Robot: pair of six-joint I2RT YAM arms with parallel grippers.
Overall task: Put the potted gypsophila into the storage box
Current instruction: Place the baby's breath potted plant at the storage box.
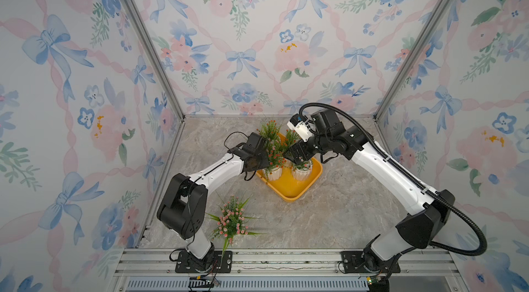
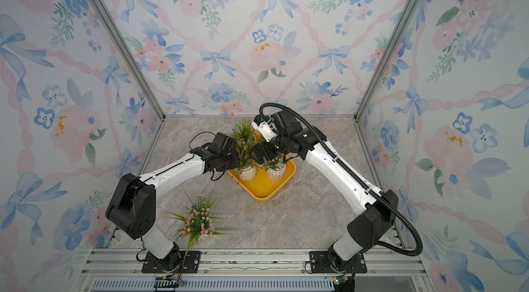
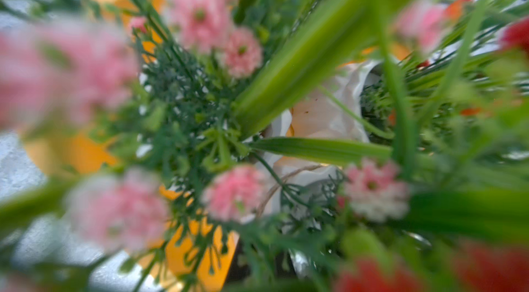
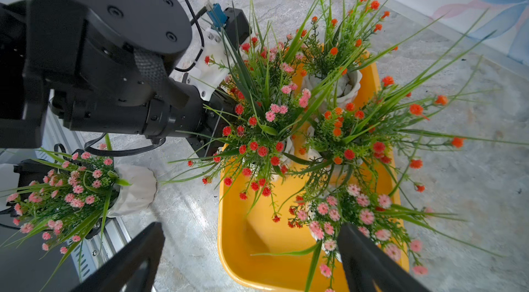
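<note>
Behind potted gypsophila (image 1: 275,153), left jaws unseen.

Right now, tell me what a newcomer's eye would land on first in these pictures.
The bright yellow-orange storage box mid-table, crowded with potted gypsophila in orange-red and pink bloom, grabs attention first. Both arms lean in over it from either side, the left arm and right arm nearly meeting among the leaves. One pink-flowered pot sits alone on the table near the left arm's base.

Bow-print floral walls (image 1: 257,33) fill the upper frame above a grey marbled tabletop (image 1: 343,213); aluminium rails (image 1: 286,260) cross the bottom edge.
</note>
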